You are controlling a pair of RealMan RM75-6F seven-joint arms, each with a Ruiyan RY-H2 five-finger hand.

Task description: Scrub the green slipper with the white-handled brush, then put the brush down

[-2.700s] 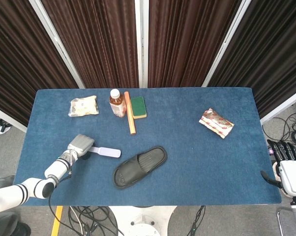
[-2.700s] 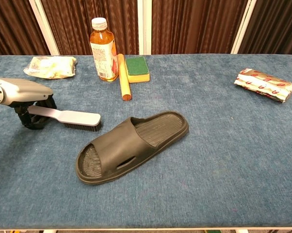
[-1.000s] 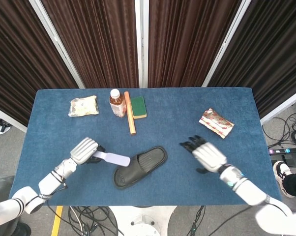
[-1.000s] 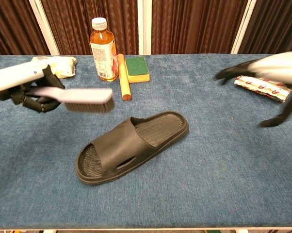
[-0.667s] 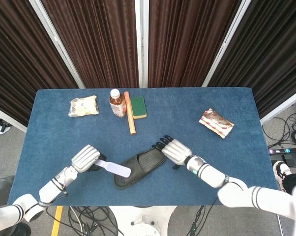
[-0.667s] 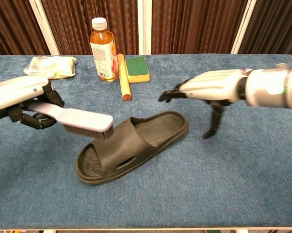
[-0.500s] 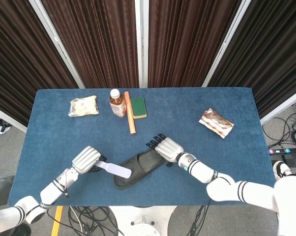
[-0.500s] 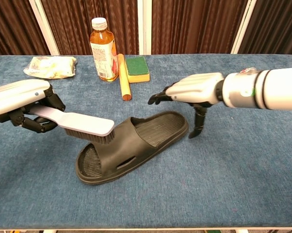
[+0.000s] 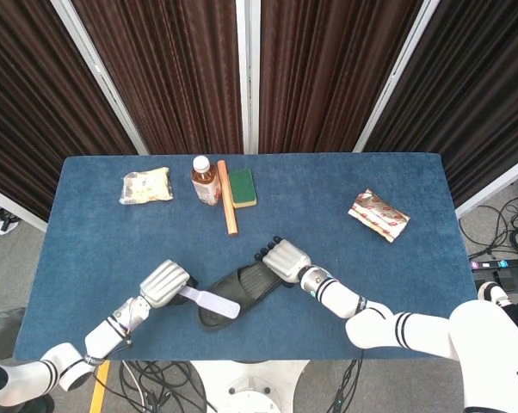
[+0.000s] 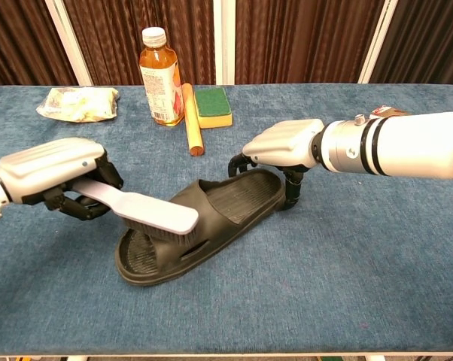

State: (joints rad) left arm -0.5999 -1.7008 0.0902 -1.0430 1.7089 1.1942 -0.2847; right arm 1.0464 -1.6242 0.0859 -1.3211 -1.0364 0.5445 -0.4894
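Observation:
The dark green slipper lies slantwise at the table's front centre. My left hand grips the handle of the white-handled brush. Its bristle head rests on the slipper's strap at the lower left end. My right hand holds the slipper's upper right end, with fingers curled over the far rim and the thumb against the near rim.
Along the back of the blue table stand a tea bottle, an orange stick, a green-yellow sponge and a snack bag. A red-white packet lies right.
My left hand lifted the brush off the table and carried it right onto the slipper's strap. My right hand came in from the table's right edge and took hold of the slipper's end.

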